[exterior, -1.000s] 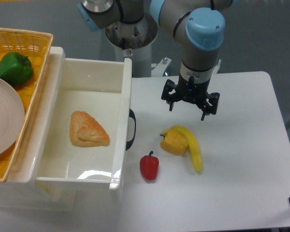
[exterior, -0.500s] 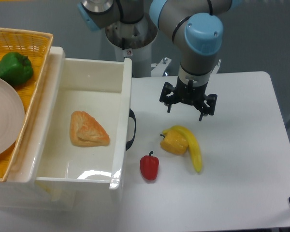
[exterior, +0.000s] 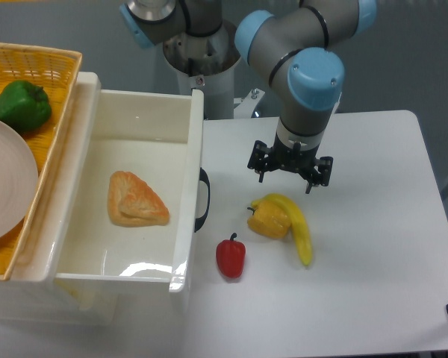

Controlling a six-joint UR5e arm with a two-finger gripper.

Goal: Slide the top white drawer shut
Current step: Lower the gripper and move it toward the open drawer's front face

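We see the top white drawer (exterior: pixel 127 201) pulled fully out at the left of the worktop (exterior: pixel 373 246), a pastry (exterior: pixel 137 200) lying inside. Our gripper (exterior: pixel 289 168) hangs to its right, apart from the black handle (exterior: pixel 202 199), fingers spread and holding nothing, just above the yellow pepper (exterior: pixel 269 219).

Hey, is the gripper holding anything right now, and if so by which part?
Nothing is held. The gripper hangs open and empty above the table, beyond the yellow pepper and banana.

Grey arm (exterior: pixel 284 45), blue caps, black end effector (exterior: pixel 289 165)
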